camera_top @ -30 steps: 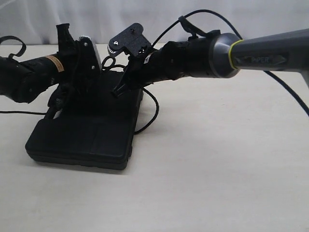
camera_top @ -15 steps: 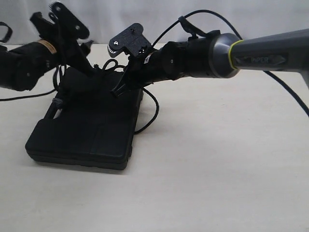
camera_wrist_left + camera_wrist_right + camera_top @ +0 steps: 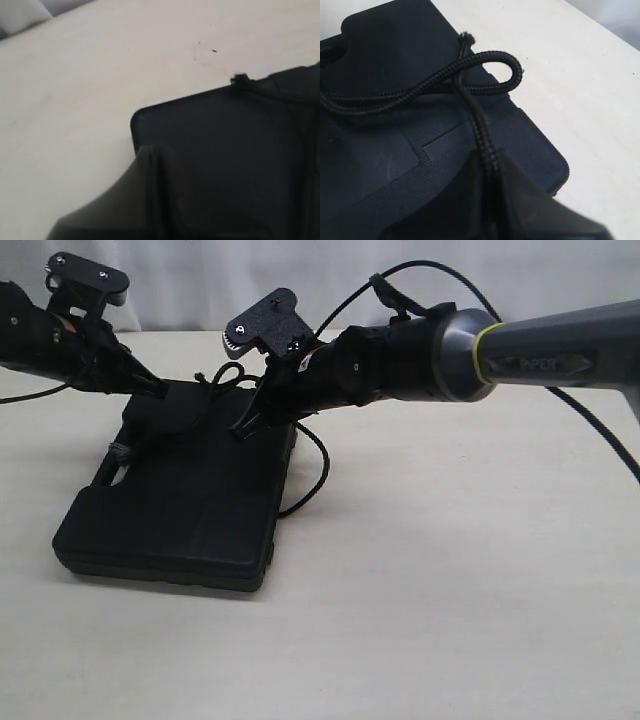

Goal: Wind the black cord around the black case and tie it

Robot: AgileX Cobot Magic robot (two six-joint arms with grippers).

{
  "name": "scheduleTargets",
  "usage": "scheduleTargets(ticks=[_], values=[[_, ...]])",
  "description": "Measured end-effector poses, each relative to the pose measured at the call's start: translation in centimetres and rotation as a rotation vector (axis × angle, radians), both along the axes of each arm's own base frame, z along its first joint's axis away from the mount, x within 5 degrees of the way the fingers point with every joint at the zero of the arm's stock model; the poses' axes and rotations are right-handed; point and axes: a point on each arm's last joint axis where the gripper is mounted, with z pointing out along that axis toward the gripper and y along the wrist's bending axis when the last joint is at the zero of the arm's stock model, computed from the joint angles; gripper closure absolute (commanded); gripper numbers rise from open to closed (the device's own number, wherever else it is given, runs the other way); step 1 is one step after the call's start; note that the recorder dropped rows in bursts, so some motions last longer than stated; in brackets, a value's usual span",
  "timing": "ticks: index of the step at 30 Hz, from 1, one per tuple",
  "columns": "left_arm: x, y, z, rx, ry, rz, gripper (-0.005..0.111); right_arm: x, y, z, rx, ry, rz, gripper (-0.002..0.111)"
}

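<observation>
**Black case** [image 3: 170, 520]: lies flat, lid up, on the pale table [image 3: 460, 600].

**Black cord** [image 3: 470, 105]: lies across the far end of the case's lid. In the right wrist view it makes a rounded loop that reaches just past the case's edge, and its frayed tip [image 3: 466, 36] rests on the lid beside the loop. In the exterior view one strand drops off the case's right side, curves over the table just beside it and returns to the case's right edge.

**Right gripper** [image 3: 245, 425]: sits above the case's far right corner. Its jaws are closed tight on a strand of the cord, which runs straight into the pinch.

**Left gripper** [image 3: 150, 388]: sits above the case's far left corner with its fingers [image 3: 150, 200] drawn fully together. They are blurred in the left wrist view, so I cannot tell whether any cord lies between them.
</observation>
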Motion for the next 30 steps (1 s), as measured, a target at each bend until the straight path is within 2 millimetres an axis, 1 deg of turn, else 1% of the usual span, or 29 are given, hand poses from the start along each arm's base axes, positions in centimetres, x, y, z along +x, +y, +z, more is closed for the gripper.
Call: scheduleTargets(ticks=[3, 6, 8, 10, 12, 13, 14, 15, 17, 18, 19, 21, 24, 25, 26, 28, 30], values=[[-0.3, -0.1, -0.1, 0.006, 0.064, -0.025, 0.107, 0.0, 0.0, 0.0, 0.0, 0.0, 0.0, 0.104], [-0.7, -0.5, -0.2, -0.019, 0.124, -0.098, 0.107, 0.0, 0.0, 0.0, 0.0, 0.0, 0.0, 0.104], [-0.8, -0.6, 0.1, -0.105, 0.161, -0.153, 0.107, 0.0, 0.0, 0.0, 0.0, 0.0, 0.0, 0.104], [-0.9, -0.7, 0.9, -0.269, 0.166, -0.233, 0.107, 0.0, 0.0, 0.0, 0.0, 0.0, 0.0, 0.104], [-0.7, -0.6, 2.0, -0.46, 0.123, -0.284, 0.107, 0.0, 0.0, 0.0, 0.0, 0.0, 0.0, 0.104], [-0.6, -0.5, 2.5, -0.511, 0.081, -0.314, 0.107, 0.0, 0.0, 0.0, 0.0, 0.0, 0.0, 0.104], [-0.5, -0.3, 2.8, -0.523, 0.043, -0.34, 0.107, 0.0, 0.0, 0.0, 0.0, 0.0, 0.0, 0.104], [-0.4, -0.2, 2.8, -0.51, 0.023, -0.357, 0.107, 0.0, 0.0, 0.0, 0.0, 0.0, 0.0, 0.104], [-0.3, 0.3, 2.3, -0.399, 0.007, -0.377, 0.107, 0.0, 0.0, 0.0, -0.001, 0.002, 0.0, 0.104], [-0.4, 0.4, 1.9, -0.341, 0.012, -0.379, 0.107, 0.0, 0.0, 0.0, -0.001, 0.002, 0.0, 0.104], [-0.6, 0.6, 0.8, -0.22, 0.016, -0.366, 0.107, 0.0, 0.0, 0.0, -0.001, 0.002, 0.0, 0.104], [-0.9, 0.5, -0.4, -0.124, 0.015, -0.355, 0.107, 0.0, 0.0, 0.0, -0.001, 0.002, 0.0, 0.104], [-1.0, -0.5, -1.1, -0.124, 0.017, -0.386, 0.107, 0.0, 0.0, 0.0, -0.001, 0.002, 0.0, 0.104], [-1.1, -1.3, -1.3, -0.146, 0.018, -0.405, 0.107, 0.0, 0.0, 0.0, -0.001, 0.002, 0.0, 0.104], [-1.1, -1.7, -1.5, -0.149, 0.021, -0.412, 0.107, 0.0, 0.0, 0.0, -0.001, 0.002, 0.0, 0.104], [-1.4, -3.1, -2.2, -0.159, 0.041, -0.452, 0.107, 0.0, 0.0, 0.0, -0.002, 0.003, 0.001, 0.104], [-1.5, -3.5, -2.9, -0.18, 0.068, -0.476, 0.107, 0.0, 0.0, 0.0, -0.002, 0.003, 0.001, 0.104]])
